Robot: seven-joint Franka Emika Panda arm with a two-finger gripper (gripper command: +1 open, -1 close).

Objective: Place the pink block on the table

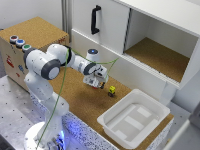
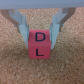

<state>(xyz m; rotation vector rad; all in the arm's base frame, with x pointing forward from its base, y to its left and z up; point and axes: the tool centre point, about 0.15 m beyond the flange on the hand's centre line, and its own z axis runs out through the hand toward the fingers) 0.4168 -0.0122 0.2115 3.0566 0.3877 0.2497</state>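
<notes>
Pincer (image 2: 41,30) clamped on the pink block (image 2: 41,44) above the table (image 1: 85,100), small yellow-and-black object (image 1: 112,90) just beside.

My fingers (image 2: 22,23) stand one on each side of the pink block (image 2: 40,44), which sits between them, its lower face at the table (image 1: 75,102) below me; whether it rests there I cannot tell. Just beyond my gripper (image 1: 93,83), toward the exterior view's right, a small object (image 1: 112,90) stands on the table. Farther that way a tray (image 1: 150,111) lies on the table near its edge. Behind me rises the cabinet (image 1: 115,25), its open shelf (image 1: 160,57) up toward the exterior view's right. Well off toward the exterior view's left stands the box with buttons (image 1: 37,32).
</notes>
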